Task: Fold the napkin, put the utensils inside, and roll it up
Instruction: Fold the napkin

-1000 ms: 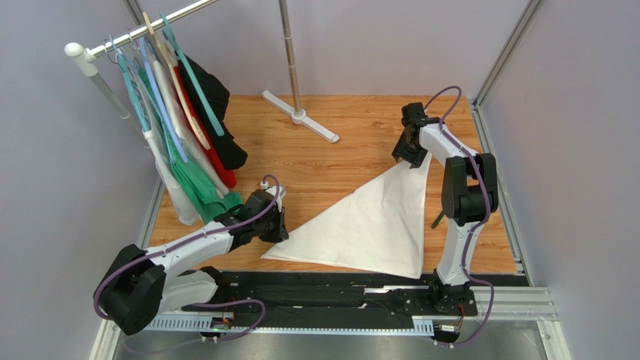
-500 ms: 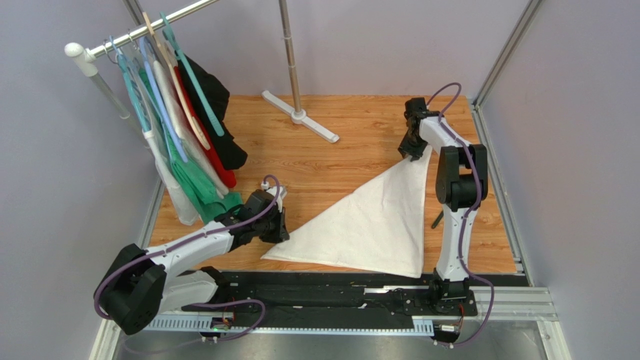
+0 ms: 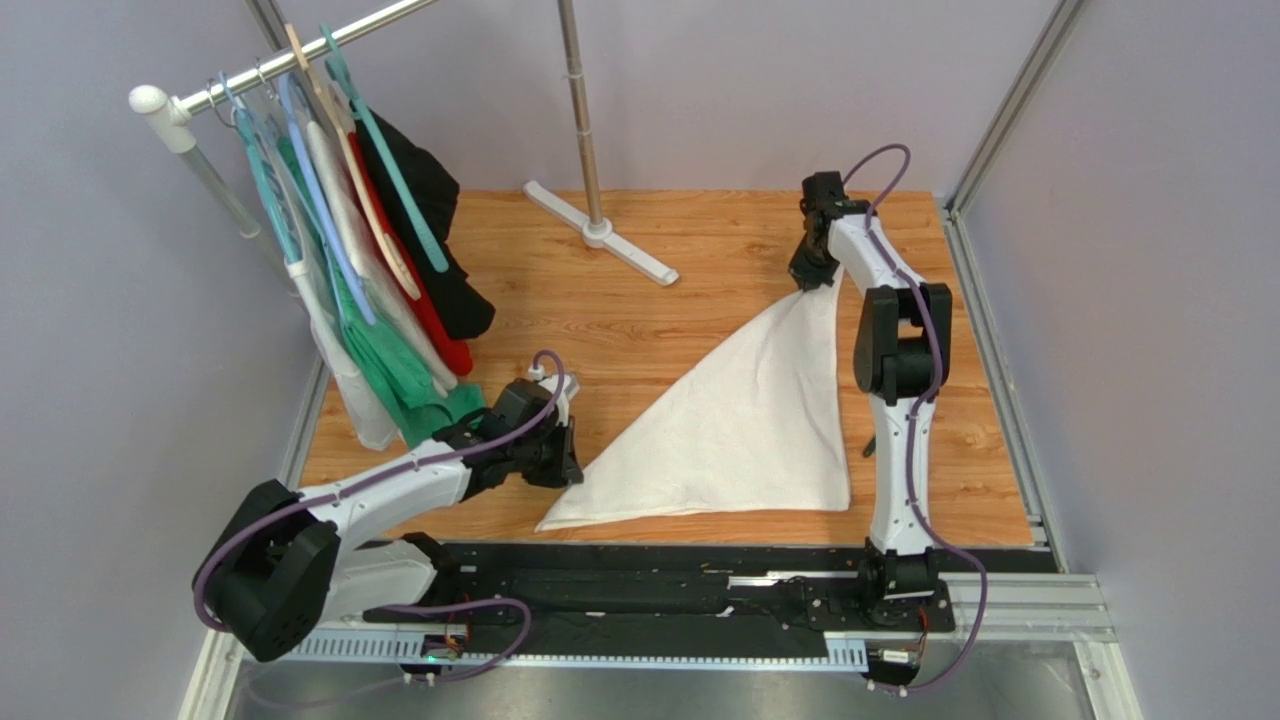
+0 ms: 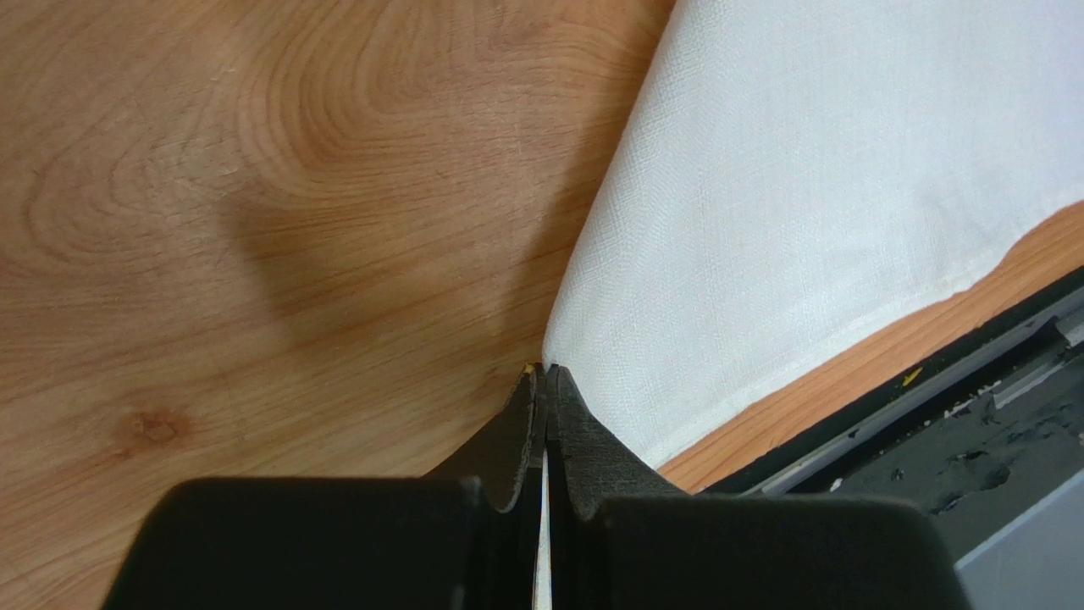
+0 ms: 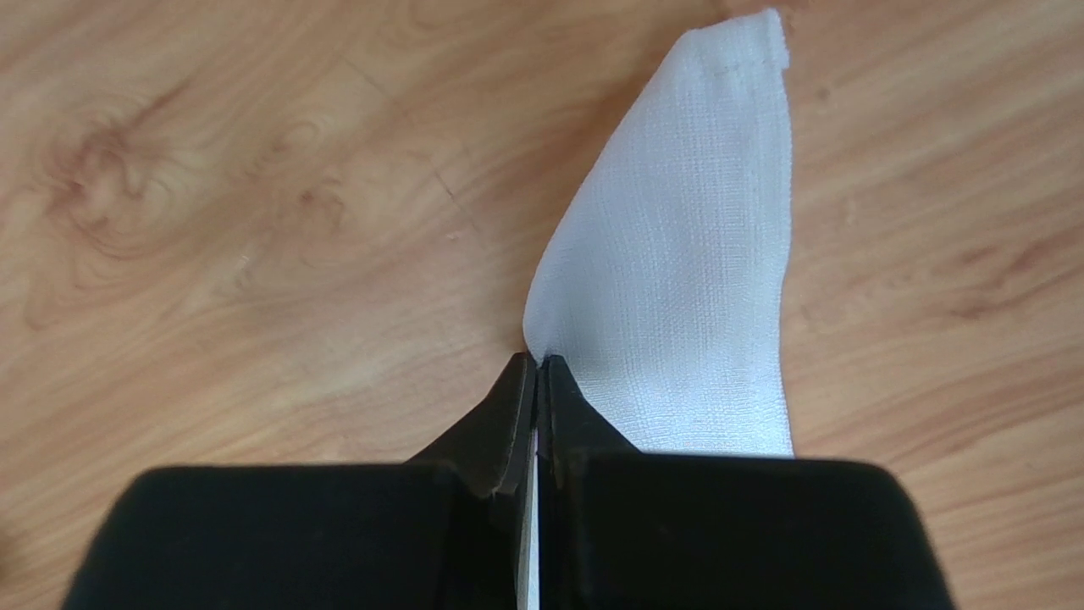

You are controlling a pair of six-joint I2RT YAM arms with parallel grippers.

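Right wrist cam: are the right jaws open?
No, the right gripper has its jaws pinched shut on a corner of the napkin.

Walls: plain pale lilac walls (image 3: pixel 751 90) on three sides, with a metal post (image 3: pixel 1037 75) far right.
Worktop: orange-brown wood grain (image 3: pixel 676 285), evenly lit.
Rack: clothes rail (image 3: pixel 286 57) far left, hung with black, red, green and white garments (image 3: pixel 383 323).
Pole: upright metal pole (image 3: pixel 576 105) on a white foot (image 3: pixel 601 233).
Near edge: black track (image 3: pixel 676 588).
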